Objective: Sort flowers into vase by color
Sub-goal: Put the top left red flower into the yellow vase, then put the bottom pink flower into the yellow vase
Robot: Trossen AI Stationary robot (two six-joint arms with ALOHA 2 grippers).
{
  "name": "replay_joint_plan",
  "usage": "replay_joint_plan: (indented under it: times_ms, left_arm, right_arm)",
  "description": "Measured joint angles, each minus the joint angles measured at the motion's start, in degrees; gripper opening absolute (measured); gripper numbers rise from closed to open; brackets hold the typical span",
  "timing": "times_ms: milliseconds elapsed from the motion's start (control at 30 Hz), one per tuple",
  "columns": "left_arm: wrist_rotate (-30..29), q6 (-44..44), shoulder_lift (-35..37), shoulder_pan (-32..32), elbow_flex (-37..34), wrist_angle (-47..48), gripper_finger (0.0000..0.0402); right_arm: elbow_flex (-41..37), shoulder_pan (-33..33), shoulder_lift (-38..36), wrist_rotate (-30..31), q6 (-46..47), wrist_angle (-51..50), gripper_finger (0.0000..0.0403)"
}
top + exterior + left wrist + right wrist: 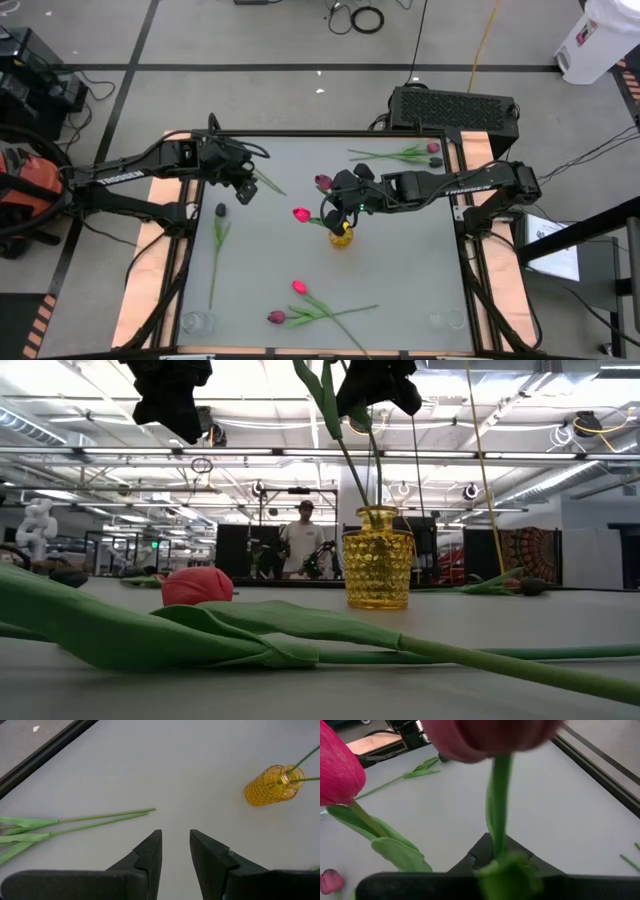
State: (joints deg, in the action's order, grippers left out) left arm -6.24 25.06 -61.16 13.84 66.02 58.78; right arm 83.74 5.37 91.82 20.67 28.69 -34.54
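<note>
A yellow glass vase [341, 237] [378, 570] [270, 785] stands mid-table. A pink tulip [301, 214] [335, 770] stands in it by its stem. A maroon tulip [323, 181] [485, 735] leans out over the vase, and my right gripper [346, 196] [497, 857] is shut on its stem just above the vase. In the low view, two stems run from that gripper [375, 385] down into the vase's mouth. My left gripper [243, 188] [175, 840] hovers open over bare table to the vase's left, with nothing between its fingers. My right gripper pinches the maroon tulip's green stem [496, 837] between its two fingers, some way below the head. The fingers come slanting down from the table's right side and lie across the stem. The tulip is tilted, head up, and its lower stem [350, 470] reaches into the vase.
A dark-headed tulip [219, 212] lies flat at the left. Two tulips [405, 155] lie at the far right. Two more, pink [298, 287] and maroon [276, 317], lie near the front edge, close to the low camera [197, 585]. A person [305, 540] stands beyond the table.
</note>
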Motion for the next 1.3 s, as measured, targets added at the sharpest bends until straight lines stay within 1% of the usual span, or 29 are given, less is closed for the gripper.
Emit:
replay_joint_plan:
  times_ms: [433,633,867,1067,1300]
  left_arm:
    - [0.0,0.0,0.0,0.01,0.0,0.0,0.0107]
    - [0.0,0.0,0.01,-0.01,0.0,0.0,0.0107]
    - [0.0,0.02,0.01,0.01,0.0,0.02,0.0107]
    - [0.0,0.07,-0.01,-0.01,0.0,-0.11,0.0107]
    - [0.17,0.08,0.0,-0.01,0.0,-0.17,0.0107]
  right_arm:
    - [0.0,0.0,-0.02,0.0,-0.58,0.02,0.0118]
    - [0.0,0.0,-0.04,0.0,-0.66,0.02,0.0145]
    - [0.0,0.0,-1.1,0.0,-0.85,-0.25,0.016]
    - [0.0,0.0,-4.67,0.24,-0.36,-2.34,0.016]
    - [0.0,0.0,-9.67,0.24,2.94,-7.28,0.016]
